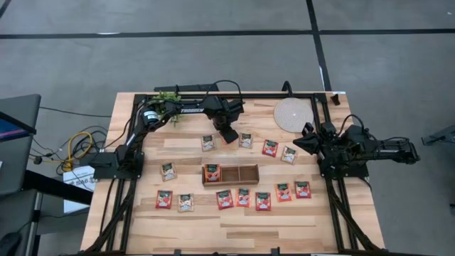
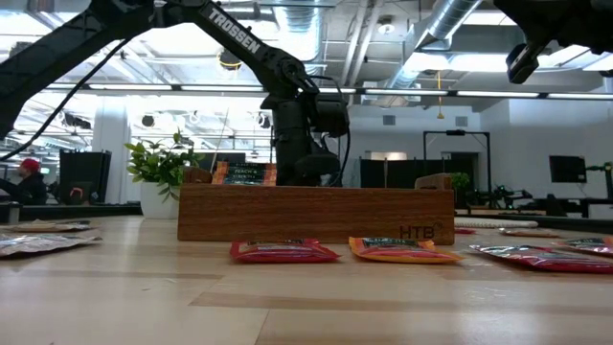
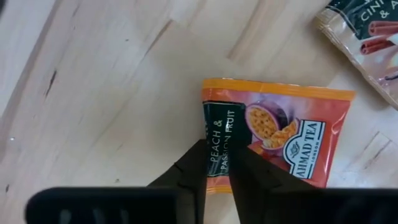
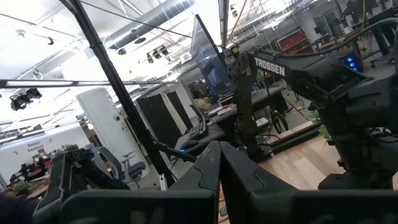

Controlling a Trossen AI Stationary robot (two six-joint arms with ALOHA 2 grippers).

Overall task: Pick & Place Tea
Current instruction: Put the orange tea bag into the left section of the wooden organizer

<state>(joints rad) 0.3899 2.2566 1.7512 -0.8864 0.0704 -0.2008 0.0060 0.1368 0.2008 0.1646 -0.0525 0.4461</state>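
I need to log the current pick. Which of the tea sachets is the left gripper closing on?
The left gripper pinches the orange peach and passion fruit sachet, at its dark green edge. It lies behind the wooden tray, between two others of the back row.

I see grey floor (image 1: 213, 64) around table, crossed by dark lines. Cables (image 1: 75, 146) trail off table's left edge. Beyond table: open ceiling with ducts (image 2: 450, 29), strip lights (image 2: 536, 94), potted plant (image 2: 161, 168), monitors (image 2: 567, 169), desk chair (image 4: 132, 169). Person (image 2: 29, 180) seated far off.
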